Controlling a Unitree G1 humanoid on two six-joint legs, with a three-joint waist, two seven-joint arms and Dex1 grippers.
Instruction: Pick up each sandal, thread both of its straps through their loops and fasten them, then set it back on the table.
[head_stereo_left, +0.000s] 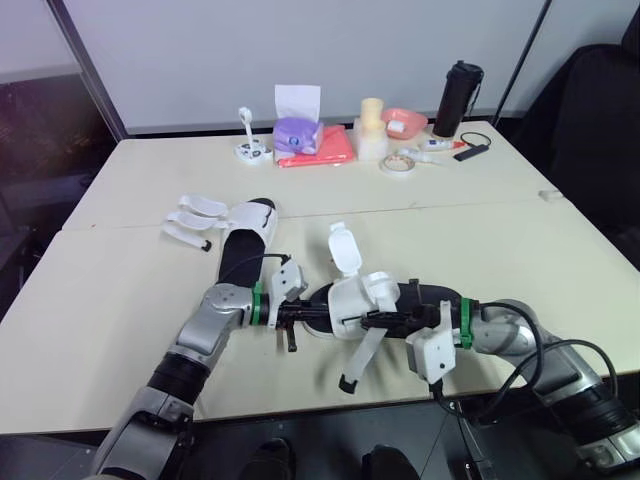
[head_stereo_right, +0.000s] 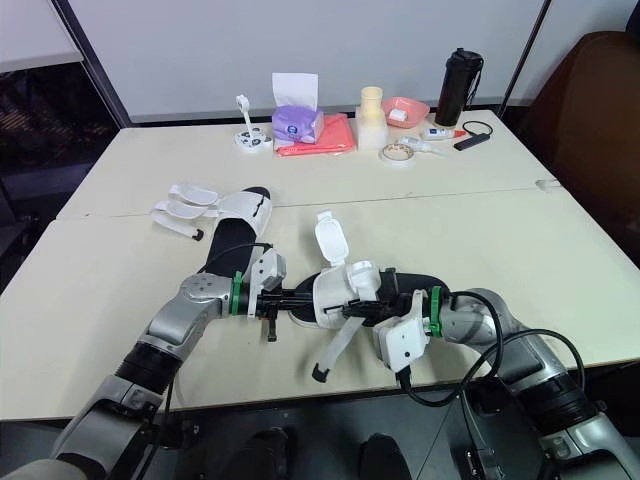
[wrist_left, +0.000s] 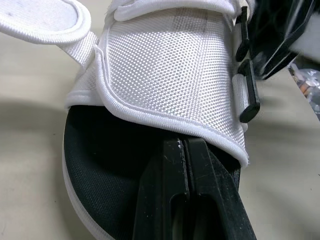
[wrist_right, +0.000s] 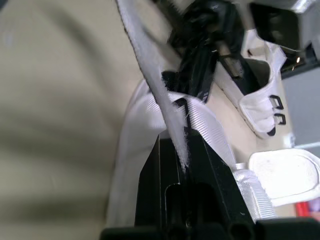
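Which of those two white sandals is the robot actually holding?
The near sandal, between the left gripper and right gripper; the far sandal lies untouched, straps loose.

Your left gripper (head_stereo_left: 320, 315) and right gripper (head_stereo_left: 377, 320) close on the near sandal (head_stereo_left: 365, 298) from either side, leaving no way through between them. The right one pinches the loose strap (head_stereo_left: 360, 358), which trails toward the front edge. The second sandal (head_stereo_left: 245, 235) lies just behind your left arm, straps fanned leftward. Right of the work, the table (head_stereo_left: 520, 230) is bare. The bottle (head_stereo_left: 458, 98), tissue box (head_stereo_left: 297, 133) and tape roll (head_stereo_left: 399, 163) stand well apart at the far edge.
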